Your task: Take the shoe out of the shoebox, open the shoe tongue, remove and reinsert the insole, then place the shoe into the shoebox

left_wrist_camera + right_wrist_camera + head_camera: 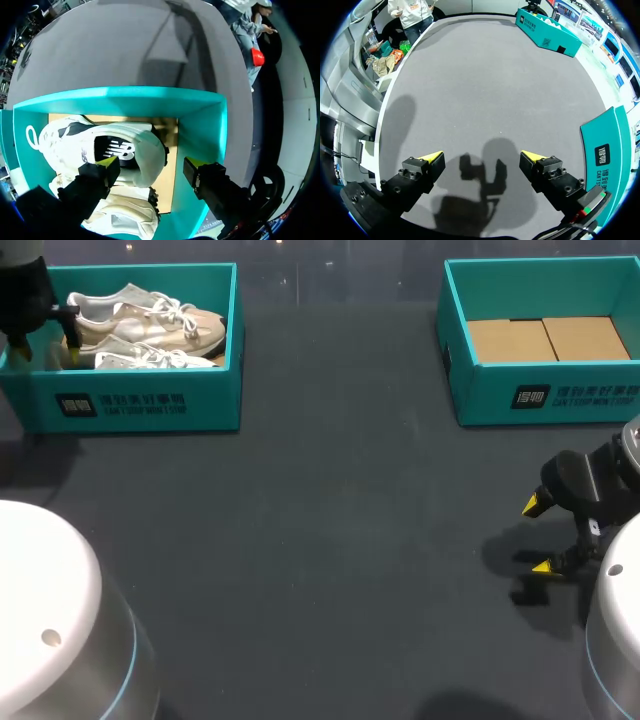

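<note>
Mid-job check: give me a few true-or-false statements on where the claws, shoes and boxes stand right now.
1. Both shoes lie in the left box. True.
2. The left claw is shut on a shoe. False: it is open, above a shoe's heel end.
3. The right claw hangs open above bare table. True.
4. The right box holds a shoe. False: only cardboard shows in it.

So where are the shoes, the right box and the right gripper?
shoes (150,328): head view, side of the farther shoe.
right box (560,395): head view, its front wall.
right gripper (481,157): right wrist view, midway between its yellow tips.
</note>
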